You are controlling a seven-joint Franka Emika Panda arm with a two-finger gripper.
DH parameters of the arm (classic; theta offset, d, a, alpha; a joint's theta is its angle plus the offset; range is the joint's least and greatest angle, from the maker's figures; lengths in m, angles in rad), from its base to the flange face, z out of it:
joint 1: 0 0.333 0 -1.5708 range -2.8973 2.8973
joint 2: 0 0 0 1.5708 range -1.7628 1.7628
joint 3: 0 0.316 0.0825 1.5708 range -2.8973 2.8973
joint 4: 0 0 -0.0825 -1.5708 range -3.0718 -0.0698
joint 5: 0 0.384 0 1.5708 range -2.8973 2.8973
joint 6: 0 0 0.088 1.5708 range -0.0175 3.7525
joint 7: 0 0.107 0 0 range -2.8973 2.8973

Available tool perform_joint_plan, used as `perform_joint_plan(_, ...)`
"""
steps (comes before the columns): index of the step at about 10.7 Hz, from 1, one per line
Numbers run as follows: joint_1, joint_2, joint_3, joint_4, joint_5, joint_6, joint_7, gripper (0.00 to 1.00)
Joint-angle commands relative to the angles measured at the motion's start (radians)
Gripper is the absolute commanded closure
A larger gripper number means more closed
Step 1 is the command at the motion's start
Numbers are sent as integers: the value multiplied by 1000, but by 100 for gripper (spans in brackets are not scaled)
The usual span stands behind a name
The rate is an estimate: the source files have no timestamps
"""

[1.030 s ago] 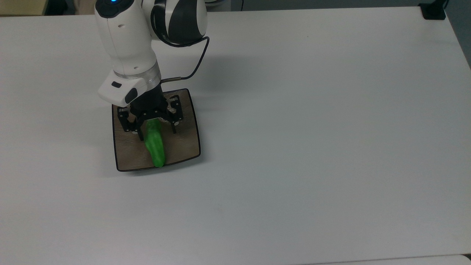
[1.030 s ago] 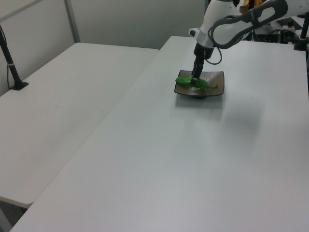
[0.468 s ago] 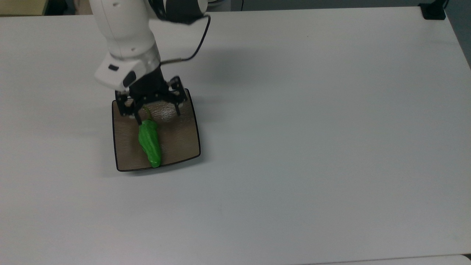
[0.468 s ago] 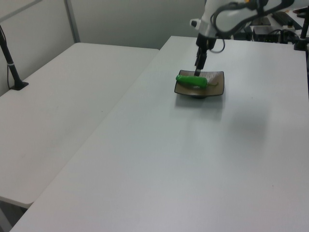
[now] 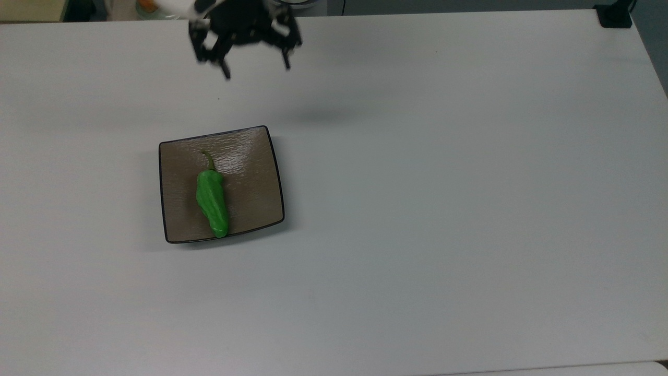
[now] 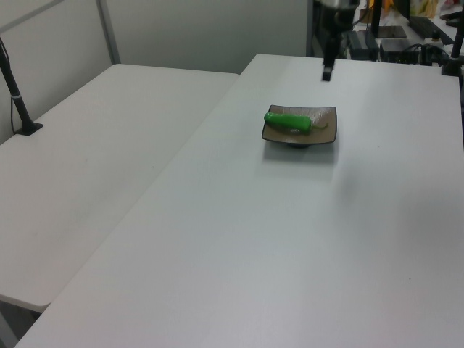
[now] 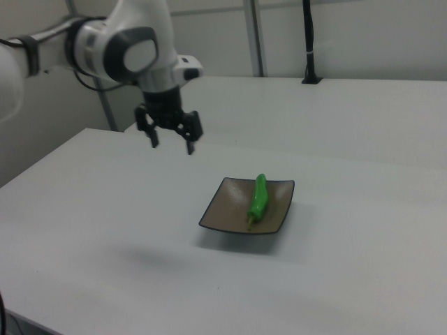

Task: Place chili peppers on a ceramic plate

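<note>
The gripper hangs near the top edge of the top view, left of centre, its two black fingers spread wide apart with nothing between them and touching nothing; in the right view it sits in the upper left, raised above the white table. The green chili pepper lies flat on the square brown ceramic plate, left of centre in the top view, its stem pointing toward the frame's top and its tip close to the plate's lower rim. The plate is well apart from the gripper.
</note>
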Motion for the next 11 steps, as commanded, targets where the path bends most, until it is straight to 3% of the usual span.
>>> perform_joint_plan(1,83,-155,-31,-24,-1,-215,95,0)
perform_joint_plan(3,161,-189,-46,-6,-62,-320,187,0)
perform_joint_plan(5,232,-181,-72,-8,-84,-310,200,0)
perform_joint_plan(11,215,-78,-81,-8,-73,-26,188,0)
